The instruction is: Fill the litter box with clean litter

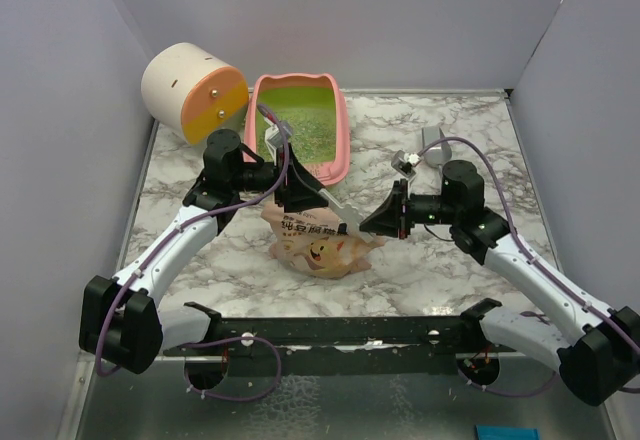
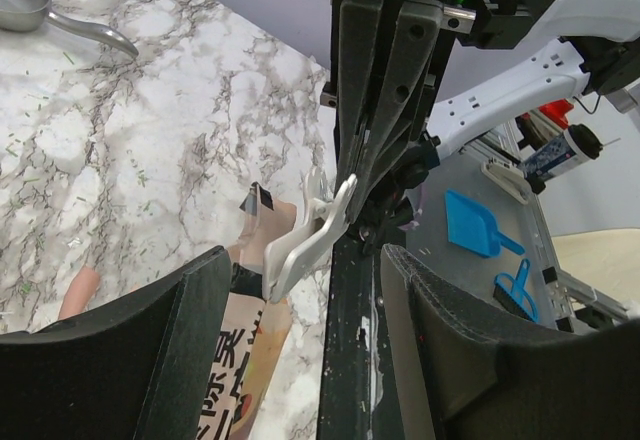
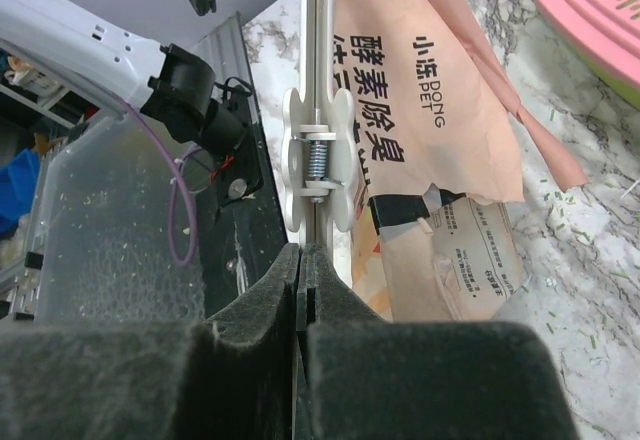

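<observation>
The pink litter box (image 1: 340, 130) with its green inside stands at the back of the marble table (image 1: 470, 250). Its floor looks speckled; whether that is clean litter I cannot tell. A tan printed pouch (image 1: 318, 248) lies flat in the middle, its torn top showing (image 3: 440, 110). Above the pouch, my right gripper (image 1: 372, 222) (image 3: 302, 255) is shut on one end of a long white spring clip (image 1: 335, 210) (image 3: 318, 160). My left gripper (image 1: 308, 195) (image 2: 305, 260) is open, its fingers straddling the clip's other end (image 2: 300, 245) without touching it.
A cream-and-orange cylinder (image 1: 195, 90) lies at the back left by the box. A grey metal scoop (image 1: 432, 150) (image 2: 30, 5) rests at the back right. Small green flecks are scattered over the marble. A black rail (image 1: 340, 330) runs along the near edge.
</observation>
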